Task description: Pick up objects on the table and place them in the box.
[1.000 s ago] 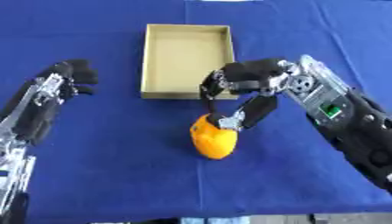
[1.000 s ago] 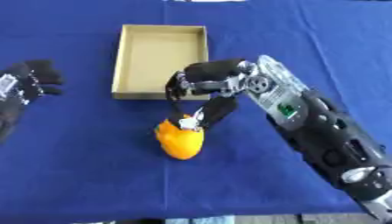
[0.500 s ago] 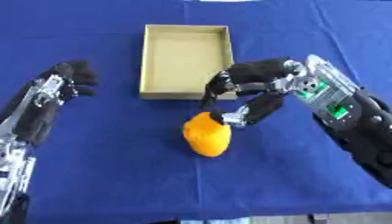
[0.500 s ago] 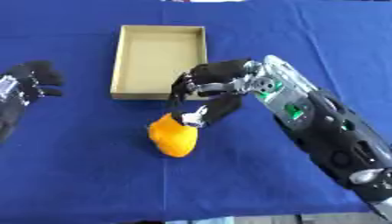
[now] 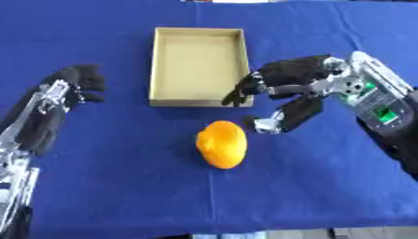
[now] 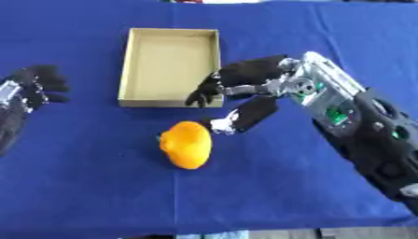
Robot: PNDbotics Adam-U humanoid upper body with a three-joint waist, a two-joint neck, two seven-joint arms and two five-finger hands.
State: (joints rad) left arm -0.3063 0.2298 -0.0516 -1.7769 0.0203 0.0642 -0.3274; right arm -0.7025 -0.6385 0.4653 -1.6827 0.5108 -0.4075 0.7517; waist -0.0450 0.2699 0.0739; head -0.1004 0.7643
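Note:
An orange round object (image 5: 222,144) lies on the blue cloth just in front of the open cardboard box (image 5: 198,66), which holds nothing I can see. My right hand (image 5: 282,93) hovers to the right of the orange object, fingers spread over the box's near right corner and thumb pointing down beside the object, apart from it and holding nothing. At the left side my left hand (image 5: 72,86) rests over the cloth with its fingers loosely bent, empty.
The blue cloth (image 5: 114,186) covers the whole table, with bare room in front of and to both sides of the orange object. The table's near edge shows at the bottom of the view.
The orange object has hardly moved; my right hand has opened and drawn up toward the box corner. The left hand has stayed put.

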